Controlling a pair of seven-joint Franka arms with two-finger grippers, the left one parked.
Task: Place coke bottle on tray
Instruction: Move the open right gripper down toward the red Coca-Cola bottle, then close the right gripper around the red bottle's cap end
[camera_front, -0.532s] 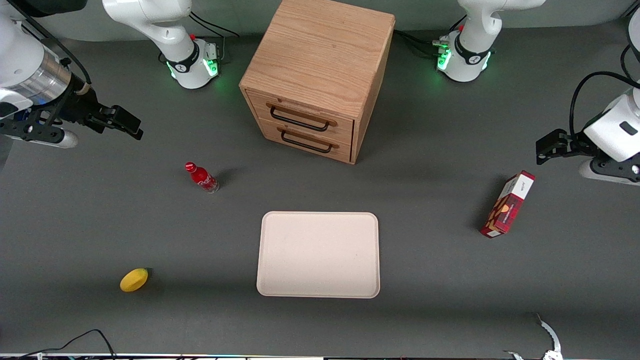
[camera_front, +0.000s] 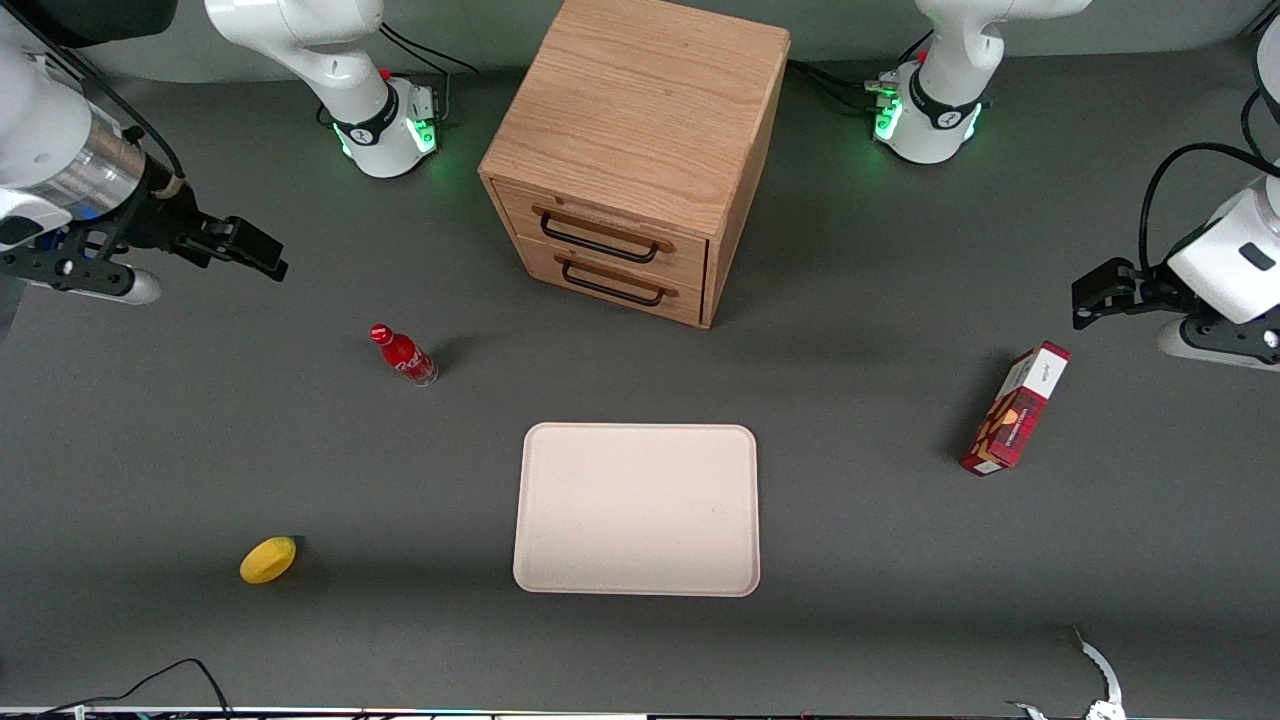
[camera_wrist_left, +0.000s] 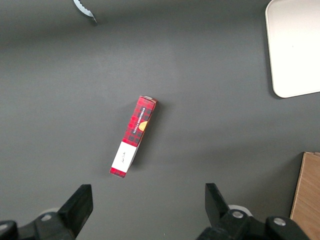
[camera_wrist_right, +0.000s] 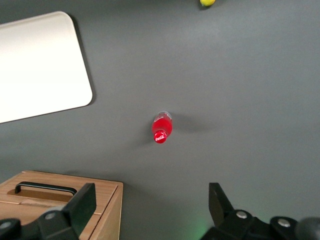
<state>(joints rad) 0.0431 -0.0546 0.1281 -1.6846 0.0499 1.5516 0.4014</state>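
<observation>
The wooden drawer cabinet (camera_front: 634, 150) showed oak-like grain; the tray (camera_front: 637, 510) looked matt, the coke bottle (camera_front: 404, 355) glossy; the gripper (camera_front: 240, 245) was black, poised above the table near its working arm's end

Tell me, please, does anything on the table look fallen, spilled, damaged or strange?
Nothing stands out. The coke bottle stands upright on the table, off the tray. The red box looks intact. The end effector hangs open, away from the bottle.

Even overhead light, soft shadows, sharp focus
</observation>
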